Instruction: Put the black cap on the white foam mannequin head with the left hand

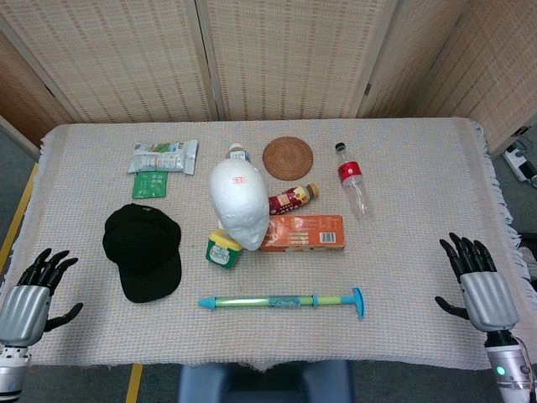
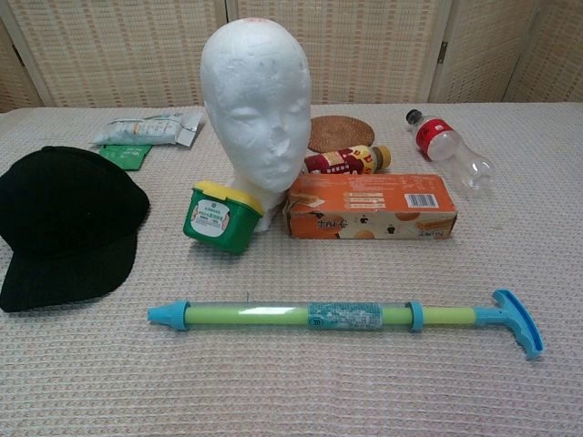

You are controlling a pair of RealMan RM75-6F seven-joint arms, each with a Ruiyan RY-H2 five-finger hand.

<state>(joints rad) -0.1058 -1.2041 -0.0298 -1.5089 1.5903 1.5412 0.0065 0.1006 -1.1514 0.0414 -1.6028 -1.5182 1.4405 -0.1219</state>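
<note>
The black cap (image 1: 143,249) lies flat on the cloth-covered table, left of centre, brim toward the front edge; the chest view shows the cap (image 2: 66,223) at its left border. The white foam mannequin head (image 1: 238,201) stands upright at the table's middle, bare, face toward me, also large in the chest view as the mannequin head (image 2: 255,105). My left hand (image 1: 33,294) rests at the front left corner, fingers spread, holding nothing, well left of the cap. My right hand (image 1: 478,281) is at the front right, fingers apart and empty. Neither hand shows in the chest view.
A green tub with a yellow lid (image 1: 223,248) and an orange box (image 1: 304,232) sit against the mannequin's base. A blue-green water pump toy (image 1: 285,300) lies in front. Snack packets (image 1: 162,157), a woven coaster (image 1: 288,157), a small bottle (image 1: 294,199) and a clear bottle (image 1: 353,181) lie behind.
</note>
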